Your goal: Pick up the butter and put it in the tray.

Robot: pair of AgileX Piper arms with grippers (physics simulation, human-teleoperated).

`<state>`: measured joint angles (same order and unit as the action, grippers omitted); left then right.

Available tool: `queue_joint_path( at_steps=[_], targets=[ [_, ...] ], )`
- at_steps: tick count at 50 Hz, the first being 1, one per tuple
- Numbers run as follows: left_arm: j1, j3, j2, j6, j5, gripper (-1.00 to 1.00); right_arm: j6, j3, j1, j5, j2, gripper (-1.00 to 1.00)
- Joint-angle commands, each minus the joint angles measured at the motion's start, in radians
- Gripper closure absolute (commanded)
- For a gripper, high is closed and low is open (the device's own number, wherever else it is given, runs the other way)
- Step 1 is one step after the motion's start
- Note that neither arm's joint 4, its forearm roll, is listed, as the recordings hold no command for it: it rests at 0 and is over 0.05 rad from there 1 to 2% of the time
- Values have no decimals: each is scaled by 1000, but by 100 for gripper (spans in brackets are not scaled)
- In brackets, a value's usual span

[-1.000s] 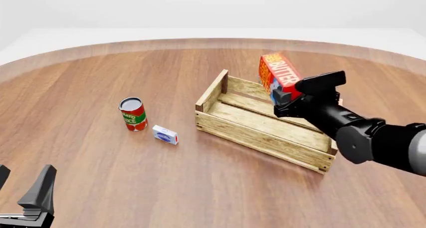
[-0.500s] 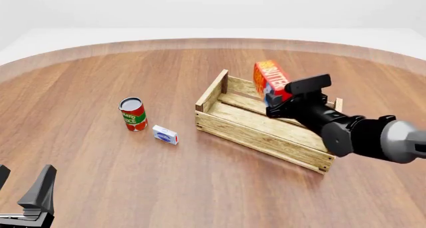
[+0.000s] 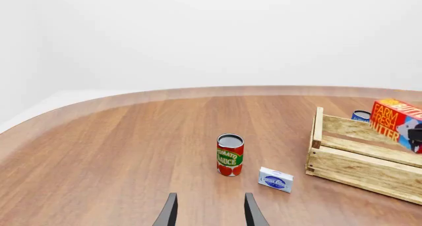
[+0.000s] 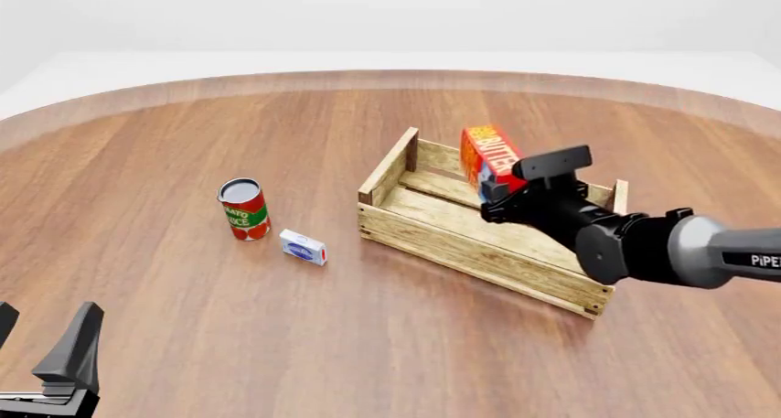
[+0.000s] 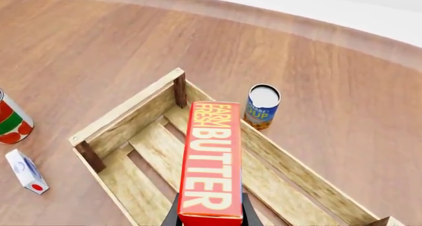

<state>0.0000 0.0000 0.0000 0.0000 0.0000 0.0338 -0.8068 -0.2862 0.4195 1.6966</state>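
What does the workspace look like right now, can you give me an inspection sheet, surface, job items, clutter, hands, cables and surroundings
Surface: round wooden table, brown planks, paler edge band.
Job's things: butter gripped at one end, held tilted over the tray; the tray's slatted floor shows nothing lying on it.
Clutter: red-green can upright left of the tray; small white-blue box beside it; blue can upright just outside the tray's far wall.
Hands: right hand shut on the butter; left hand open, holding nothing, low at the near left.
Cables: nothing seen.
Surroundings: plain white backdrop.
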Motion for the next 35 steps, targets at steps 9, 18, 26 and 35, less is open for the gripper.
queue_joint_path(
  at_steps=[9, 18, 26, 35],
  targets=[
    [0, 0, 0, 0, 0, -100, -28, -24, -4, 5, 36, 100],
    [0, 0, 0, 0, 0, -100, -36, -18, 1, 18, 53, 100],
    [0, 0, 0, 0, 0, -100, -43, -20, -1, 20, 65, 100],
    [0, 0, 0, 0, 0, -100, -51, -19, -3, 23, 77, 100]
  ],
)
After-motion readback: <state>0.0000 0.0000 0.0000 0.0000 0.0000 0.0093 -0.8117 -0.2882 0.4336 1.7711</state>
